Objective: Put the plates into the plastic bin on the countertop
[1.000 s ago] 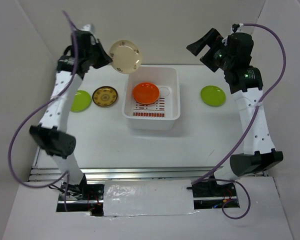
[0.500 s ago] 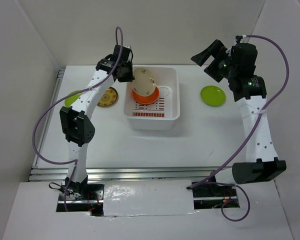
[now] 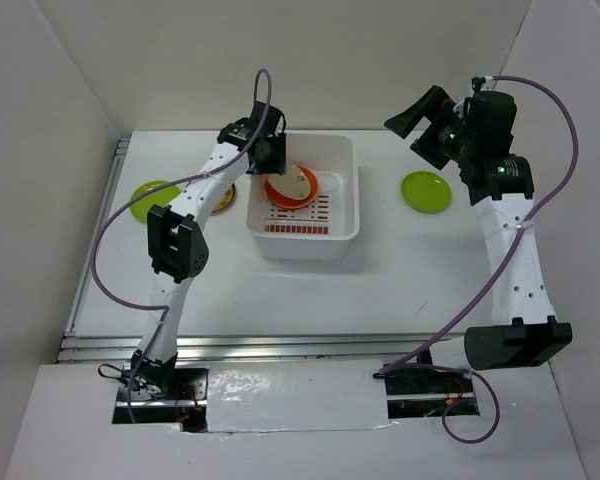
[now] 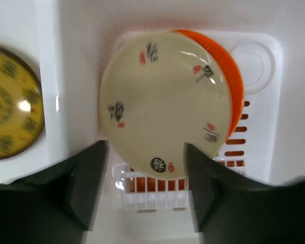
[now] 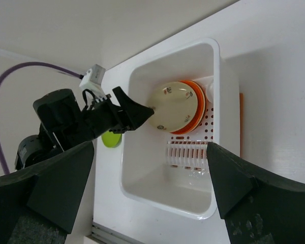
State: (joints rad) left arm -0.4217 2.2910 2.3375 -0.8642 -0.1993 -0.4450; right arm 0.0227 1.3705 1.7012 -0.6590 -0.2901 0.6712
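Note:
The white plastic bin (image 3: 305, 238) stands on the countertop (image 3: 230, 285). Inside it a cream speckled plate (image 3: 296, 182) leans on an orange plate (image 3: 277, 195). My left gripper (image 3: 276, 158) hovers over the bin's left side, open; in the left wrist view the cream plate (image 4: 165, 104) rests on the orange plate (image 4: 235, 96) just beyond the spread fingertips (image 4: 145, 185), touching neither. A brown-and-gold plate (image 4: 10, 101) lies outside the bin, left of it. Lime green plates lie at the left (image 3: 148, 198) and right (image 3: 426, 190). My right gripper (image 3: 428, 118) hangs high and open above the right side.
The left arm's forearm (image 3: 205, 195) stretches over the brown-and-gold plate, hiding most of it from above. White walls close in the left, back and right. A metal rail (image 3: 280, 345) runs along the front edge. Red-marked slots (image 3: 300, 228) fill the bin's near half.
The left arm swung the cream plate from high at the left down into the bin, then opened and left it leaning on the orange plate. The right arm barely moved.

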